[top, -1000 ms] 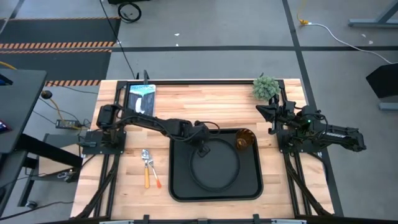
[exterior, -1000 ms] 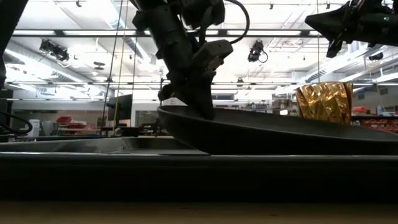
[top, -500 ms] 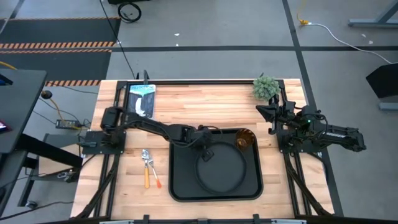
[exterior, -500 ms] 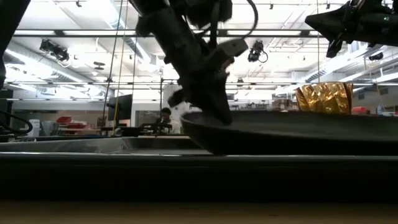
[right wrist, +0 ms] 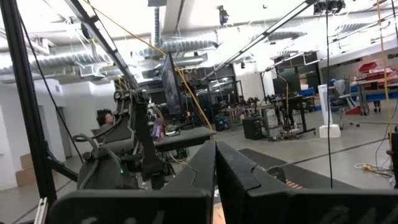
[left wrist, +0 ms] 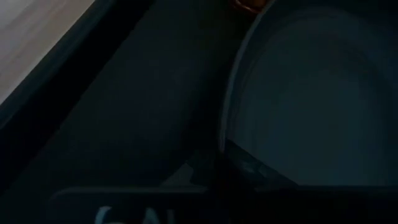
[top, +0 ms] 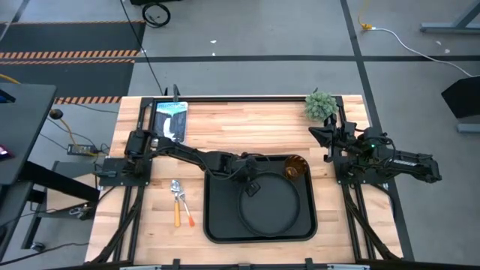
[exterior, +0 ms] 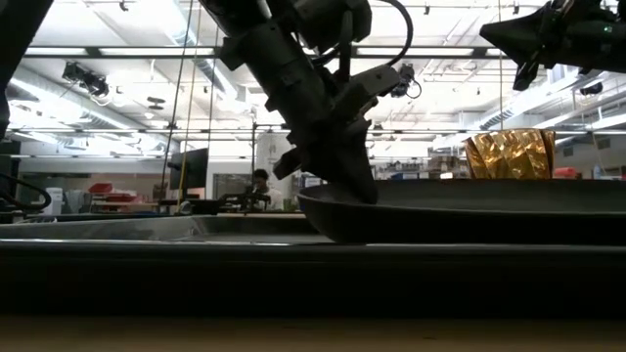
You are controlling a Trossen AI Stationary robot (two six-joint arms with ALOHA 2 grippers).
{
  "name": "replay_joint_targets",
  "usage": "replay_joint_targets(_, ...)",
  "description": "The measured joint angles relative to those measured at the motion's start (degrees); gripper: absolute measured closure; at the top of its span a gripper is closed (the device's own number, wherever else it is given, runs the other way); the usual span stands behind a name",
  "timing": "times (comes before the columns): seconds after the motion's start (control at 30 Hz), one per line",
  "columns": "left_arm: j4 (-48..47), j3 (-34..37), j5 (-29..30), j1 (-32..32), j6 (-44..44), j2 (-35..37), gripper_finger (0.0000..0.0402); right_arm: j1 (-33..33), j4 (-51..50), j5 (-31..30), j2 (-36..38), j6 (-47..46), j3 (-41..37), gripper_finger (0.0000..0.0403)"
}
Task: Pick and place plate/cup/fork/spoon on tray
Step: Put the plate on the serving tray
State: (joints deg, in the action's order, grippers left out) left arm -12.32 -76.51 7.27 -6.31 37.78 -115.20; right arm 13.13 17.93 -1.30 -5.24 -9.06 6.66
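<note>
The round black plate [top: 274, 205] lies inside the black tray [top: 217, 217], toward its right side. My left gripper [top: 250, 184] is shut on the plate's far-left rim. The amber cup [top: 293, 169] stands in the tray's far right corner and shows in the low view [exterior: 510, 161]. The spoon [top: 177, 212] and the fork [top: 187, 217] lie side by side on the wood left of the tray. My right gripper [right wrist: 216, 163] is shut and empty, held high by the table's right edge [top: 328, 139]. My left gripper pinches the plate's raised rim [left wrist: 225, 134] at its far-left side, one finger [left wrist: 252, 169] inside the rim and the other outside. The fingers slant down from the table's left [exterior: 344, 171]. The plate sits about level, its underside on or just above the tray floor.
A blue-and-white card [top: 171, 120] lies at the far left of the table. A small green plant [top: 320, 105] stands at the far right. Bare tray floor [left wrist: 124, 124] shows left of the plate. Bare wood lies along the far side.
My left gripper has gone toward the table's right edge and slightly down, still shut on the plate's rim. The plate has moved right across the tray with it. Its left side, raised a second ago, has come down and the plate is now about level.
</note>
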Motion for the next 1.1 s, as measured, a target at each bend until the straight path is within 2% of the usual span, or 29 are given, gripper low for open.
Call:
replay_joint_targets(0.3, 0.4, 0.0, 0.0, 0.1, -2.6, 0.0, 0.0305, 0.0, 0.0, 0.0, 0.0, 0.0, 0.0, 0.0384)
replay_joint_targets(0.43, -0.5, 0.0, 0.0, 0.1, -5.9, 1.1, 0.0289, 0.0, -0.1, 0.0, 0.0, 0.0, 0.0, 0.0385)
replay_joint_targets(0.57, -6.9, 0.0, 0.0, 0.1, -11.1, 4.7, 0.0286, 0.0, -0.2, 0.0, 0.0, 0.0, 0.0, 0.0385)
replay_joint_targets(0.7, -17.0, -0.1, 0.0, -0.1, -19.8, 8.1, 0.0290, 0.0, -0.5, 1.4, 0.0, 0.0, 0.0, 0.0384)
replay_joint_targets(0.8, -22.3, -0.1, -3.5, -0.7, -23.2, 8.1, 0.0296, 0.0, -1.9, 2.4, 0.0, -2.7, 0.0, 0.0385)
replay_joint_targets(0.9, -22.1, -0.1, -5.9, -1.8, -25.6, 6.4, 0.0302, 0.0, -3.6, 2.9, 0.0, -5.3, 0.0, 0.0385)
replay_joint_targets(1.1, -19.7, 0.0, -6.1, -3.6, -28.5, 3.8, 0.0305, 0.0, -3.6, 3.8, -0.3, -6.2, 0.0, 0.0385)
